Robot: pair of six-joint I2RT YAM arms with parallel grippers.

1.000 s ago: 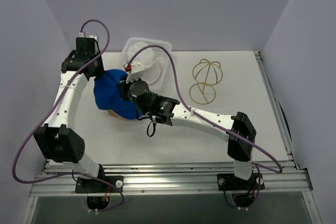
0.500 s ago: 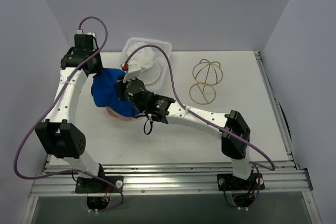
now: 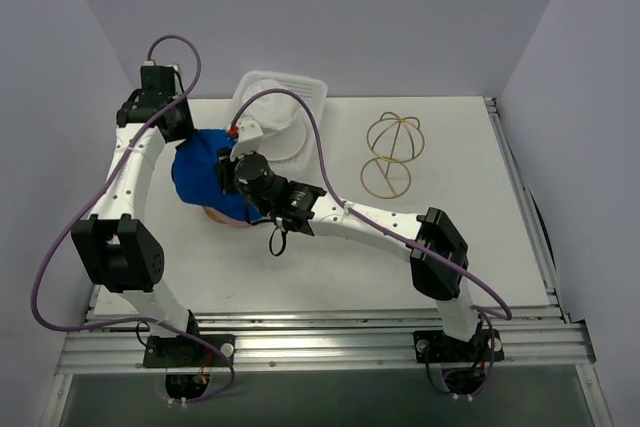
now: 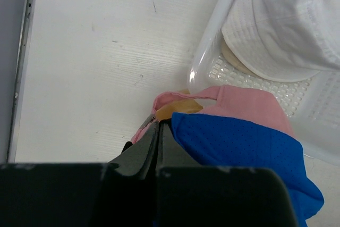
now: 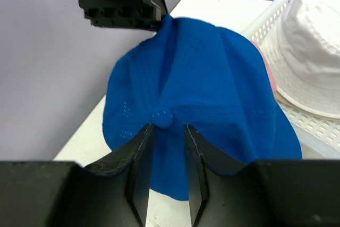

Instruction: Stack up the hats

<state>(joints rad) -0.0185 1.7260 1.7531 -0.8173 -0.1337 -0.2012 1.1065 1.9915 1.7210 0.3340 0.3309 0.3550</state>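
**Royal blue cap (image 5: 202, 78) lies draped over a pink cap (image 4: 244, 104) at the left of the table (image 3: 330, 277), with both grippers on it.**

The left gripper (image 4: 158, 124) is clamped tight on the blue cap's rim, with the pink edge alongside its fingers. The right gripper (image 5: 167, 128) stands slightly parted, its tips either side of the crown button (image 5: 167, 116). Just beside the caps, a white mesh basket (image 4: 210, 51) holds an off-white floppy hat (image 4: 287, 19) — a gold wire frame (image 3: 390, 155) sits well apart, to the right.

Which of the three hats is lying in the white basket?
The off-white floppy hat: it alone rests inside the mesh basket. The blue cap lies over the pink cap on the table beside it.
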